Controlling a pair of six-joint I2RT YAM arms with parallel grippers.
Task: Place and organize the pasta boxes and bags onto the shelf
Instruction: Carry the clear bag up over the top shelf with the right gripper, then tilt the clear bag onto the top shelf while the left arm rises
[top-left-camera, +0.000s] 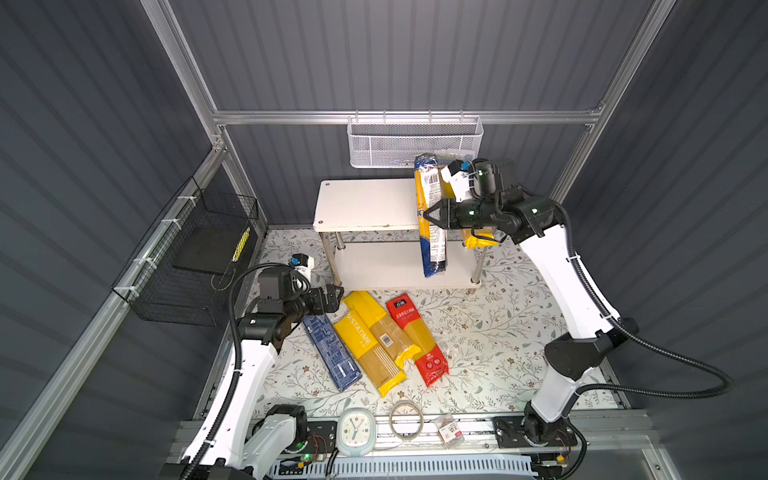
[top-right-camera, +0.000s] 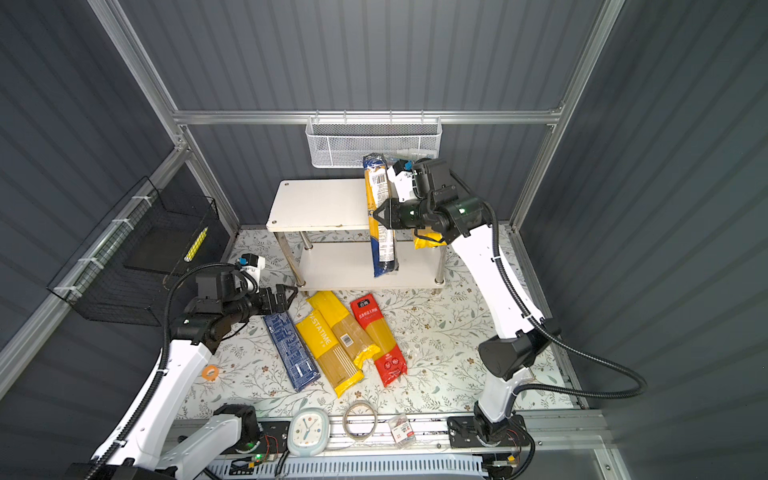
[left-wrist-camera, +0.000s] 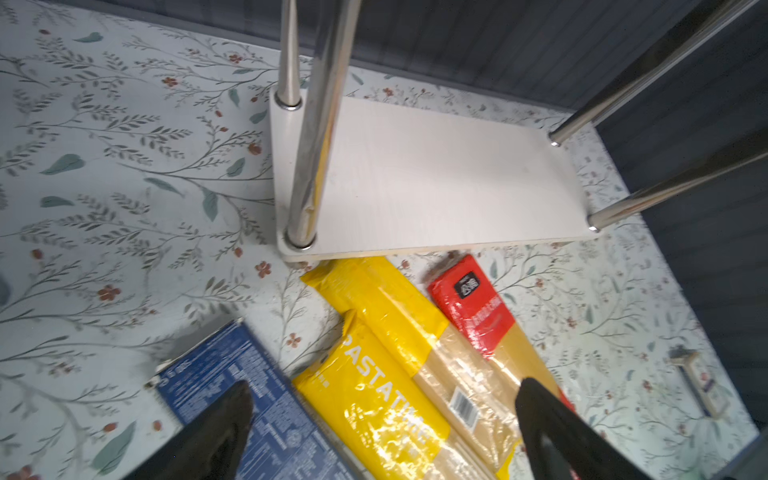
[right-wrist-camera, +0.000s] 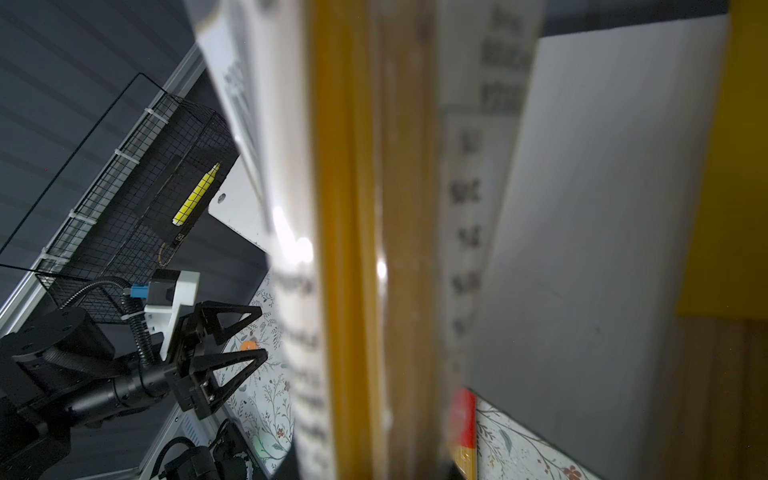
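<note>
Spaghetti bag (top-left-camera: 428, 187) held over the right part of the shelf (top-left-camera: 361, 203)
Right end effector (top-left-camera: 428, 214) is clamped on its middle; left end effector (top-left-camera: 340, 297) stands open by the shelf's front left leg, above a blue box (top-left-camera: 332, 353) lying beside two yellow bags (top-left-camera: 365, 345) and a red bag (top-left-camera: 419, 340)

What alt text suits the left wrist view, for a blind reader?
The open black left hand hovers over a dark-blue patterned box, two yellow spaghetti bags and a red spaghetti bag, lying on the floral tabletop before the white chrome-legged shelf.
</note>
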